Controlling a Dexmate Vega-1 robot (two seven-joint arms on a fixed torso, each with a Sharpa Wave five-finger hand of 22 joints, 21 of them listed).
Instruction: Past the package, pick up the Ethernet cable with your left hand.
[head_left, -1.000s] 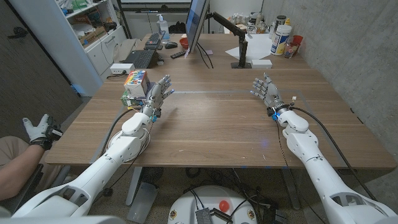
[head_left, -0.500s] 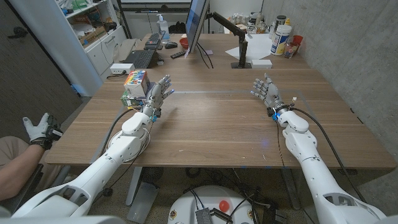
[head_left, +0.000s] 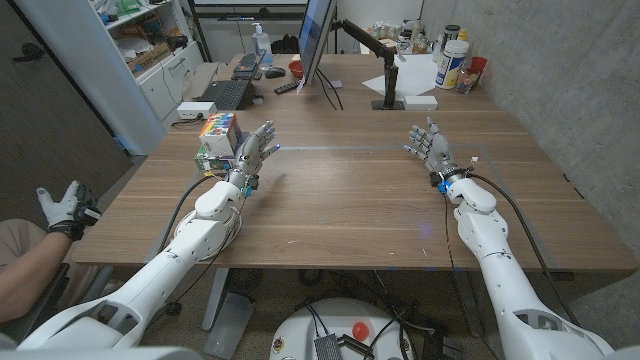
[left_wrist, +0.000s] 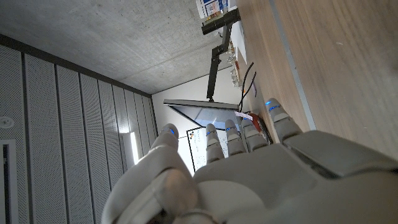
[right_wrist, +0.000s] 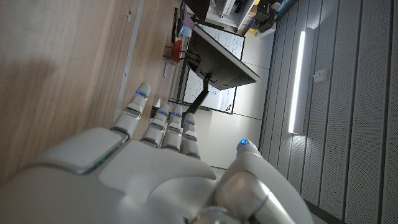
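1. Nothing is changing across the last second: the left hand (head_left: 253, 148) is still hovering near the desk's (head_left: 350, 200) left edge, fingers spread and grasping nothing.
2. The right hand (head_left: 428, 147) is staying released too, waiting toward the right edge.
3. The colourful package (head_left: 219, 137) is sitting just left of the left hand.
4. The Ethernet cable is not clearly identifiable, so the reach is apparently not yet beginning.

Package (head_left: 219, 137) just left of left hand (head_left: 254, 152); monitor (head_left: 316, 38) behind.
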